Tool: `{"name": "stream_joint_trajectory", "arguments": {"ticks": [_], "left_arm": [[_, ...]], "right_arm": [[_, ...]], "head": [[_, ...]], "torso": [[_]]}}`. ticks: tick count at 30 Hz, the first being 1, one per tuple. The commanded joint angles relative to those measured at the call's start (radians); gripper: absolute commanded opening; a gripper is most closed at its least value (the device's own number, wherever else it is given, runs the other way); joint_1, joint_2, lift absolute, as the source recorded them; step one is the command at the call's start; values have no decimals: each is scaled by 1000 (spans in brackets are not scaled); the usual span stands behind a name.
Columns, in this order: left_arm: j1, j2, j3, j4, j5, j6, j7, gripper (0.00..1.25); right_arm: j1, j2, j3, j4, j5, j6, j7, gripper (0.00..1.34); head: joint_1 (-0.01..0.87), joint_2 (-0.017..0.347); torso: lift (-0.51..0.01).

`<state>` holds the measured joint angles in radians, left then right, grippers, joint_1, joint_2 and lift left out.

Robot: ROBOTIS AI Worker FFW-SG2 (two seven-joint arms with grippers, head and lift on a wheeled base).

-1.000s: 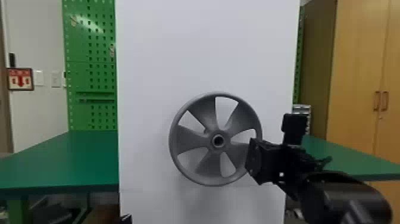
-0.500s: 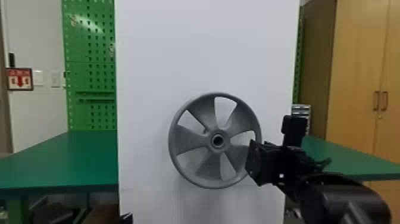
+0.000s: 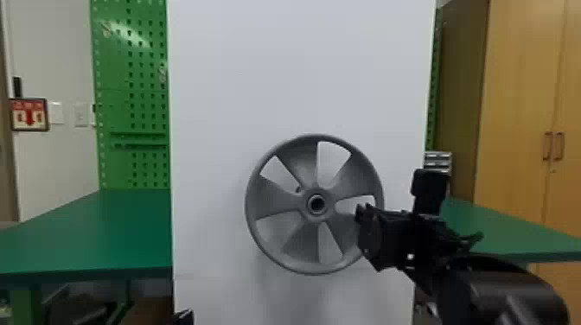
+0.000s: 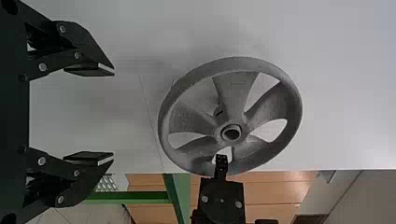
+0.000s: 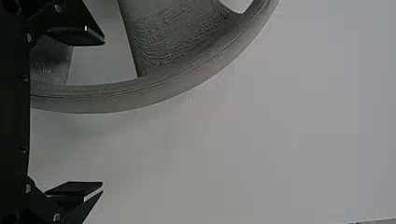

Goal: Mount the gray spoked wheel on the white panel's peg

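The gray spoked wheel (image 3: 276,196) stands against the white panel (image 3: 298,78), hub facing out. A small round part (image 4: 218,111) lies behind its spokes; whether this is the peg I cannot tell. My right gripper (image 3: 367,229) is at the wheel's right rim. In the right wrist view, the rim (image 5: 116,98) passes between the widely parted fingers of my right gripper (image 5: 103,115), touching neither pad visibly. My left gripper (image 3: 183,317) is low at the panel's left edge; seen from its wrist, the left gripper (image 4: 113,114) is open and empty, apart from the wheel.
Green tables (image 3: 86,233) extend on both sides behind the panel. A green pegboard (image 3: 129,86) rises at the left, and a wooden cabinet (image 3: 514,108) stands at the right. Small metallic drawers (image 3: 438,160) sit beside the panel's right edge.
Compared with a second ago, the wheel's lower rim sits slightly lower in the head view, while its hub has hardly shifted. Both arms look nearly still.
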<state>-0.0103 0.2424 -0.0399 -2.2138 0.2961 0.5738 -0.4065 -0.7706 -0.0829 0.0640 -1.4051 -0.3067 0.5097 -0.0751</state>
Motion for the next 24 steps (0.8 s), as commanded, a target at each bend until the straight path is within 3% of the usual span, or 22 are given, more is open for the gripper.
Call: {"name": "stream_joint_trajectory", "arguments": {"ticks": [1, 24], "left_arm": [[0, 0, 0, 0, 0, 0, 0, 657], [3, 0, 0, 0, 0, 0, 0, 657]], "right_arm": [[1, 0, -1, 2, 0, 0, 0, 1339], [5, 2, -6, 2, 0, -14, 0, 1339]], "head": [[123, -8], [123, -8]], "torso": [[-400], [-400]]}}
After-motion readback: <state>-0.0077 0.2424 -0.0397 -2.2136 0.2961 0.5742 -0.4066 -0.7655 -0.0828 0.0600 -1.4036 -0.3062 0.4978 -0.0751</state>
